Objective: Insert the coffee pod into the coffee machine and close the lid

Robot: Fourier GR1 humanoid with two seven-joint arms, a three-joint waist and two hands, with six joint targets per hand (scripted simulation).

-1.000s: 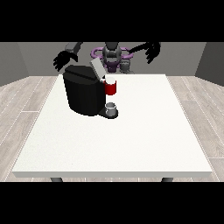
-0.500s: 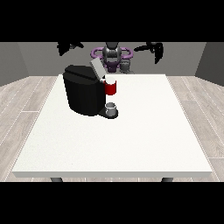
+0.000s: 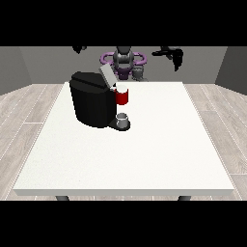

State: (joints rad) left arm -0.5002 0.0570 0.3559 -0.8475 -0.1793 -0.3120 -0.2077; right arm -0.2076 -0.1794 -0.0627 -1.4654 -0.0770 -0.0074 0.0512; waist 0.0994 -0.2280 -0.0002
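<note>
Hand at the view's right: raised high and far back, above the table's far edge; dark fingers hang downward and hold nothing; whether spread or curled, I cannot tell
Hand at the view's left: only a dark tip shows at the top of the scene; finger state cannot be told
Coffee machine: black, well below and forward of both hands, nearer the hand at the view's left; lid tilted up, presumably left open to receive a pod
Red thing at the machine: at the front, beneath the raised lid
Grey thing: cup-like, on the machine's base below the red thing; cannot be confirmed as the pod
Stage, as judged: both hands apart from the machine; lid not yet closed
Table: large, white, matte
Room: pale plank floor; grey walls behind the robot
</note>
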